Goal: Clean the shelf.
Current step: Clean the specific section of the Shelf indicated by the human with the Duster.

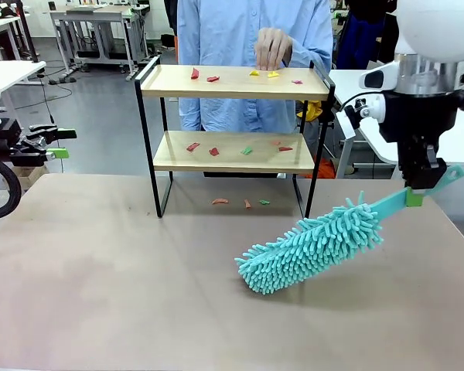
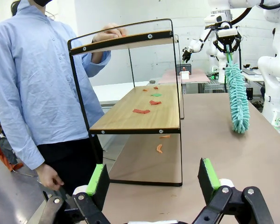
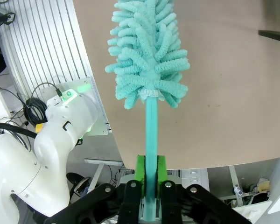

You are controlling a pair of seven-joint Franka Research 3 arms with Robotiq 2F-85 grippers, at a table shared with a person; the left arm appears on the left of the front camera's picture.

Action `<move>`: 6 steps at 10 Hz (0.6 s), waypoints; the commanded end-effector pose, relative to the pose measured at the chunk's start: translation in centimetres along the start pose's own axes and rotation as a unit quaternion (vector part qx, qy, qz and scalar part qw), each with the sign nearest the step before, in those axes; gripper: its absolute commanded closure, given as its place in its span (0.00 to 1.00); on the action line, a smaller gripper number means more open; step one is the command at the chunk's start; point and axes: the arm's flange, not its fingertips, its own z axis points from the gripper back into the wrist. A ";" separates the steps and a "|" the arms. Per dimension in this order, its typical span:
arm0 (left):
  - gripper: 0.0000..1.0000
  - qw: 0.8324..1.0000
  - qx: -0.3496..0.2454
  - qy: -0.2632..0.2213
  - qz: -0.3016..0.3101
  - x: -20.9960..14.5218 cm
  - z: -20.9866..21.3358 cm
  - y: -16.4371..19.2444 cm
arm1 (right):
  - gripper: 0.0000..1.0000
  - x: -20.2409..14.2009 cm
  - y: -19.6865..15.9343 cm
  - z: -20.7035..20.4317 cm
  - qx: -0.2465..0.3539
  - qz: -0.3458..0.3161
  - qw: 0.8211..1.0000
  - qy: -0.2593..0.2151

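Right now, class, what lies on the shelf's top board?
The shelf top holds red, yellow and pink scraps; a person's hand rests at its far edge, hiding anything beneath.

shelf (image 1: 232, 83): light wood boards, smooth matt, thin blk metal frame | duster (image 1: 309, 246): teal fluffy cloth strands, smooth plastic handle | tabletop (image 1: 100, 270): brown-grey, smooth, matt | scraps (image 1: 214, 151): red/green, thin, paper-like | shirt (image 1: 216, 31): lt blue cloth
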 end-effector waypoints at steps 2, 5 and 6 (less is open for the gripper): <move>0.00 1.000 0.001 -0.002 -0.006 0.2 -0.1 -0.2 | 0.87 -0.4 0.1 0.2 -0.004 0.002 1.000 0.002; 0.00 1.000 0.001 -0.002 -0.006 0.2 -0.1 -0.2 | 0.87 -1.4 2.5 4.0 -0.001 -0.045 0.997 -0.069; 0.00 1.000 0.001 -0.002 -0.006 0.2 -0.1 -0.2 | 0.87 -1.9 3.6 5.6 0.010 -0.043 0.995 -0.090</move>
